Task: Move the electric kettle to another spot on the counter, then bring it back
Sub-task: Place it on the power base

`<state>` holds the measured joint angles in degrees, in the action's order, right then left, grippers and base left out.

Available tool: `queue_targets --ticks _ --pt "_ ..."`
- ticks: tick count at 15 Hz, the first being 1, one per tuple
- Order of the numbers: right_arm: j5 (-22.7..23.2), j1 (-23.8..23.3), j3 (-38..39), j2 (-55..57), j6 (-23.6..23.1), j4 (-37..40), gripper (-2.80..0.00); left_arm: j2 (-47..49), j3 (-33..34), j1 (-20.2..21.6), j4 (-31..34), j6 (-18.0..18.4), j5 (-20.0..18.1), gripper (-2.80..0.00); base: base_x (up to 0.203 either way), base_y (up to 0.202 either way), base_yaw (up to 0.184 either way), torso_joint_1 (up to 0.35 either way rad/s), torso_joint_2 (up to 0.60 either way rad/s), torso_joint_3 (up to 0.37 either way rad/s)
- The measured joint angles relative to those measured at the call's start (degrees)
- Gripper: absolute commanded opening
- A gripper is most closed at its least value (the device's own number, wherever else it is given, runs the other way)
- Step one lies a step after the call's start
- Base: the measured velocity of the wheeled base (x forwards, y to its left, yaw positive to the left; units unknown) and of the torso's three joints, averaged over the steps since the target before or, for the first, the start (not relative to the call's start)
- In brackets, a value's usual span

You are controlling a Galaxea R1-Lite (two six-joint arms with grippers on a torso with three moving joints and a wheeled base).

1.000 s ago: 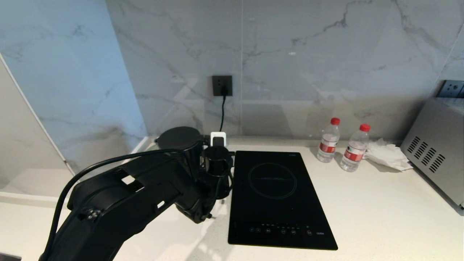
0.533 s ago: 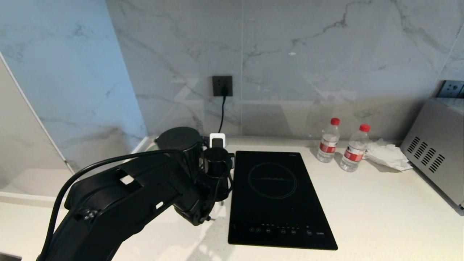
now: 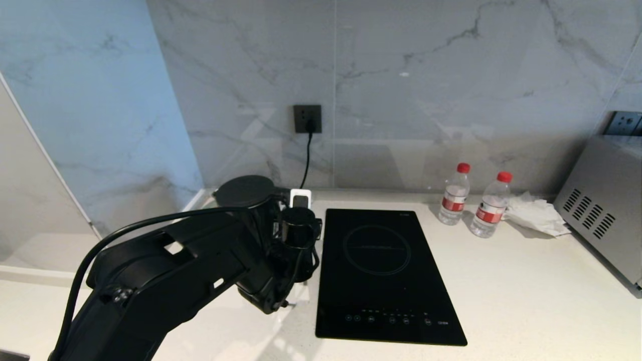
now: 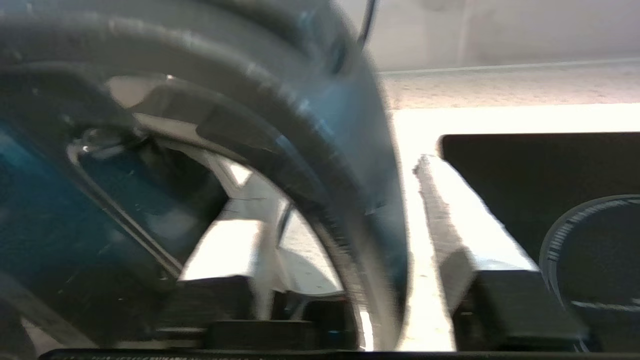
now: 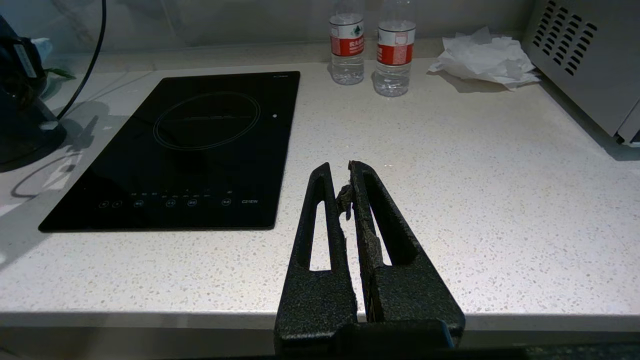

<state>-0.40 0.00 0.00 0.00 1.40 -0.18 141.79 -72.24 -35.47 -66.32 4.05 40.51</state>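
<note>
Black on black makes this a hard grasp to read. The glossy black, tapered electric kettle (image 3: 248, 193) with its flat round lid stands upright at the back left of the white speckled stone bench (image 3: 501, 291). It is just left of the inset black glass hob (image 3: 381, 271).

The left pincer (image 3: 281, 228) is at the kettle's loop handle (image 4: 310, 165). In the left wrist view the handle crosses close in front of the camera. One finger (image 4: 465, 240) stands clear of it with a bright strip of bench between them, so the pincer looks parted and loose about the handle, not gripping it. I cannot tell whether the kettle sits on its base disc.

If this is a release, the pincer should open fully before the arm backs straight out along the fingers, so nothing hooks the loop and tips the jug. If it is a grasp, the handle should be centred between the fingers and clamped high before any lift. Either way the arm should avoid dragging sideways towards the hob edge.

The right pincer (image 5: 345, 185) hangs idle over the front of the bench, fingers pressed together and empty.
</note>
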Motion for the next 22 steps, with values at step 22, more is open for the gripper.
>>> queue_targets --ticks 22 --pt "0.0 0.0 0.0 0.0 0.0 0.0 -2.80 -5.4 15.5 -2.2 -5.5 -3.9 -5.1 0.00 0.000 0.000 0.000 0.000 0.00 0.000"
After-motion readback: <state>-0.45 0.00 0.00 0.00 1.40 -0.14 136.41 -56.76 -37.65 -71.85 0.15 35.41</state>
